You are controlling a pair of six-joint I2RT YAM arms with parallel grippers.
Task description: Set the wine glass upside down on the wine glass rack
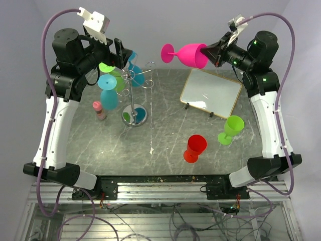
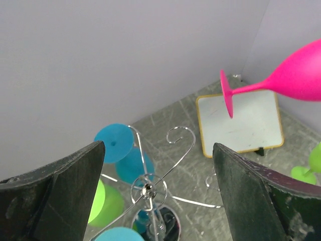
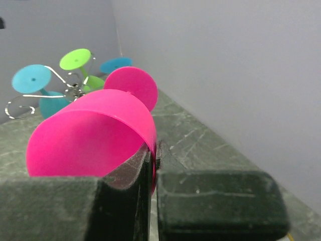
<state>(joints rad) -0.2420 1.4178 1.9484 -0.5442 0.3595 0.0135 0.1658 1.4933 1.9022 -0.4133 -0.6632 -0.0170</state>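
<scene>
The pink wine glass point(image 1: 190, 54) is held on its side high over the table's back, foot pointing left toward the rack. My right gripper point(image 1: 213, 52) is shut on its rim; the right wrist view shows the fingers pinching the bowl wall point(image 3: 90, 135). The silver wire rack point(image 1: 133, 95) stands at back left on a round shiny base. Two blue glasses point(image 1: 108, 90) and a green one point(image 1: 113, 70) hang on it upside down. My left gripper point(image 1: 123, 55) is open and empty just above the rack top point(image 2: 148, 188). The pink glass point(image 2: 291, 80) shows at the right of the left wrist view.
A red glass point(image 1: 194, 148) and a green glass point(image 1: 230, 129) stand on the marble table at front right. A small whiteboard point(image 1: 210, 93) leans at back right. A small pink bottle point(image 1: 99, 110) stands left of the rack base.
</scene>
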